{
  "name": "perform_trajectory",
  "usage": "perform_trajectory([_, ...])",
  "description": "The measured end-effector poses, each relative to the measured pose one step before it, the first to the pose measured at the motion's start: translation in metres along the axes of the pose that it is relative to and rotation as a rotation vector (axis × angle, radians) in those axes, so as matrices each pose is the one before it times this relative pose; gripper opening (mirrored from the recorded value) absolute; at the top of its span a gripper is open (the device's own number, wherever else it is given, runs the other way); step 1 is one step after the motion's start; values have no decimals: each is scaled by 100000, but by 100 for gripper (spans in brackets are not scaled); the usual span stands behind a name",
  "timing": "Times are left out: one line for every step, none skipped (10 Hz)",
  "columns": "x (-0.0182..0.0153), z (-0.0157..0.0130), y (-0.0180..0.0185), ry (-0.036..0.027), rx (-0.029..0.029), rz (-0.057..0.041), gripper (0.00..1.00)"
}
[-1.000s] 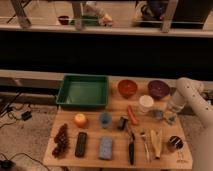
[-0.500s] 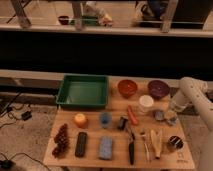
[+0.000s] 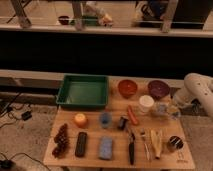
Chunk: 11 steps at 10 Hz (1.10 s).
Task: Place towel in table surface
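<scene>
A pale crumpled thing [image 3: 161, 110], which may be the towel, is up off the wooden table [image 3: 90, 157] near its right edge, just right of a white cup [image 3: 146, 103]. My white arm [image 3: 197, 87] reaches in from the right. My gripper [image 3: 173, 111] hangs low at the table's right edge, right beside the pale thing. I cannot tell whether it touches or holds it.
A green tray [image 3: 66, 95] stands at the back left, with an orange bowl [image 3: 127, 88] and a purple bowl [image 3: 158, 89] at the back right. An orange fruit [image 3: 80, 119], a blue cup [image 3: 105, 119], a carrot [image 3: 133, 115], a blue sponge [image 3: 105, 148], utensils and grapes [image 3: 61, 140] fill the front.
My gripper has come up by the table's right edge. The things on the table have not moved.
</scene>
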<state>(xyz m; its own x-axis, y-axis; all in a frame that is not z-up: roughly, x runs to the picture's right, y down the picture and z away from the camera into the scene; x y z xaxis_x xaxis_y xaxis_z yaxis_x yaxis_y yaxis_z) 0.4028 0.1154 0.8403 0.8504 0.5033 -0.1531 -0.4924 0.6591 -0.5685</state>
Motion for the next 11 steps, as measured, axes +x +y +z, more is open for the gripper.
perform_trajectory([-86,-1661,-217,-1028,3165,62,16])
perform_trajectory([-212,-1069,-171,-669,2559,-257,16])
perform_trajectory([-235,-1015,-173,-605,2689,-323,16])
perform_trajectory([-115,-1071,-180,-585,2930,-122,16])
perform_trajectory([66,-509,-89,-268,1939,-31,16])
perform_trajectory([-106,-593,-61,-561,2094,-247,16])
perform_trajectory([-118,-355,-41,-245,1066,-278,16])
perform_trajectory([-109,21,66,-259,373,-273,16])
perform_trajectory([-182,-32,-19,-44,133,-274,16])
perform_trajectory([-26,401,128,-35,-571,-26,16])
perform_trajectory([119,642,91,175,-928,288,16])
